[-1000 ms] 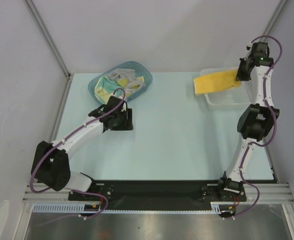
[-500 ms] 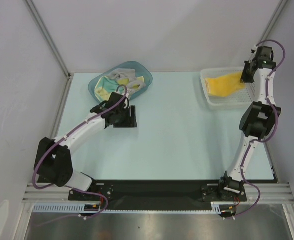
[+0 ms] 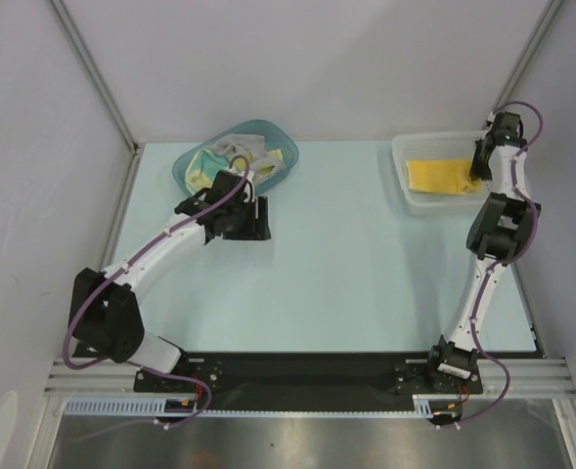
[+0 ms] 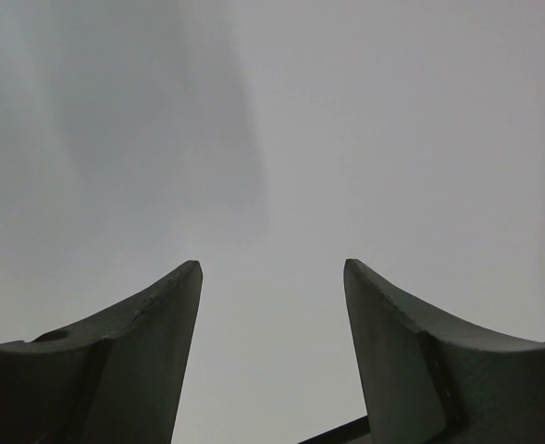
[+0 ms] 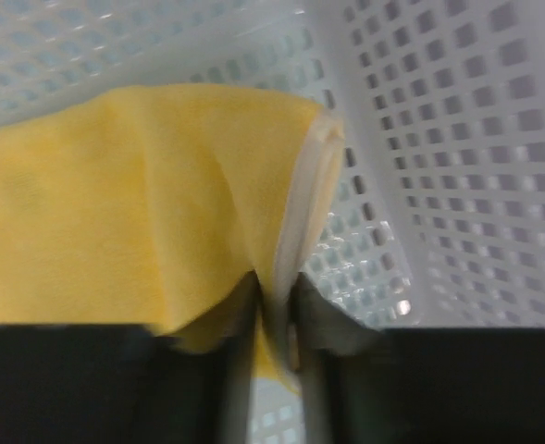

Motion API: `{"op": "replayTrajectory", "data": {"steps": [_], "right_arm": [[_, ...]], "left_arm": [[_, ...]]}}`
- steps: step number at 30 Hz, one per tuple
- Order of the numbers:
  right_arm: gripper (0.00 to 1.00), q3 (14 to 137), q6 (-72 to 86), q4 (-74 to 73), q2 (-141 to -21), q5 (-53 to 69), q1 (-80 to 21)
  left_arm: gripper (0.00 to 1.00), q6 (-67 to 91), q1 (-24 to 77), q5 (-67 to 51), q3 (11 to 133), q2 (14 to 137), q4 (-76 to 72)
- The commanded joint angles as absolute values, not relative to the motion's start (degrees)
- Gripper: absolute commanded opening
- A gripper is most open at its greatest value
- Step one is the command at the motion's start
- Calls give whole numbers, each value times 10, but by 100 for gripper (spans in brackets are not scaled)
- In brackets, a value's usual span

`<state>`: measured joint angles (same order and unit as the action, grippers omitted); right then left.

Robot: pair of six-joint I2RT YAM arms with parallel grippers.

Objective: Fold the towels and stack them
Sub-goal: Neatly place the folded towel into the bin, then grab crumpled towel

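Left arm (image 3: 165, 248) and right arm (image 3: 473, 303): white links, black joint housings, purple cables (image 3: 65, 347) alongside. Left hand (image 4: 272, 265) fingers (image 4: 133, 361) dark, matte, tapered.

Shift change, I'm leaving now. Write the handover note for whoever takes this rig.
Left fingers: open, empty, near the teal tub.
Right fingers: pinching the edge of the yellow towel, low inside the white basket.
Other towels: crumpled in the tub.
Done: one yellow towel lies in the basket, apparently folded.
Left: release it, then fold the tub's towels and stack them.
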<state>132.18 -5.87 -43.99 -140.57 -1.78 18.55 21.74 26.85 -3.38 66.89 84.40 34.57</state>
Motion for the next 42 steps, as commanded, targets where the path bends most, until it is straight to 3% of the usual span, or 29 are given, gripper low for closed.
{"op": "replayTrajectory", "data": {"steps": [1,4,8,18,23,25,29,35,42], "right_arm": [[34,1361,-61,-403,-1406,-111,196],[44,1351,-34,-396,-1382,-184,197],[48,1262,-8,-330,-1311,-236,193],[42,1259,56,-417,-1283,-29,155],[52,1153,63,-418,-1122,-39,63],[76,1121,69,-393,-1071,-38,19],[100,1039,124,-345,-965,40,-40],[100,864,183,-235,-867,106,-122],[100,828,174,-209,-893,116,-191]], "left_arm": [[70,201,266,-38,686,843,353],[70,200,266,-33,688,838,353],[70,199,265,-21,692,831,358],[68,201,257,22,714,815,323],[68,173,228,155,815,835,292],[64,158,202,171,873,877,300],[57,114,164,186,945,965,307],[61,57,136,95,1026,1115,261],[61,-20,134,33,1098,1242,208]]}}
